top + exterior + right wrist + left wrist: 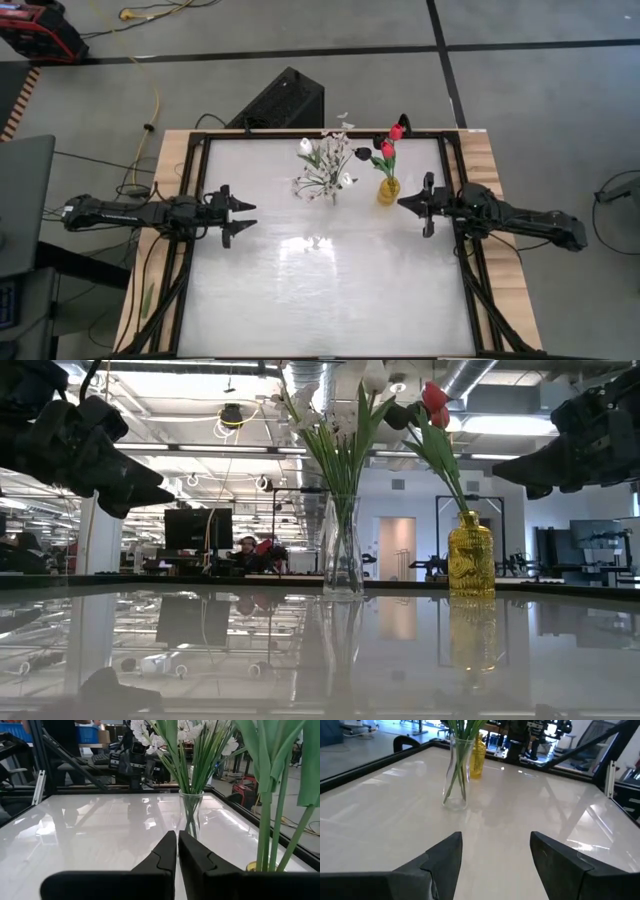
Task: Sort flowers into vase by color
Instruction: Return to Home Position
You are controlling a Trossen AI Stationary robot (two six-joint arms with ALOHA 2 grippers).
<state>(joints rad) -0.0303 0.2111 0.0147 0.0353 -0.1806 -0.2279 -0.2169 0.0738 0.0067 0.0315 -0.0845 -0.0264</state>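
Observation:
A clear glass vase (333, 190) (342, 550) (456, 775) (189, 815) stands upright near the table's far edge and holds the white tulips and white blossom sprigs (325, 165) (175, 735). Right of it a yellow glass vase (388, 190) (471, 555) (477, 755) holds the red tulips (390, 142) (434, 402) and a dark bloom (362, 153); their stems stick into the vases. My left gripper (246, 216) (495, 855) hovers open at the table's left. My right gripper (402, 202) (177, 847) hovers shut just right of the yellow vase, holding nothing.
The white glossy tabletop (330, 290) is bare across its middle and near part. A black frame (190, 230) runs around it. A dark box (283, 98) sits on the floor beyond the far edge. People sit at desks (250, 550) in the room behind.

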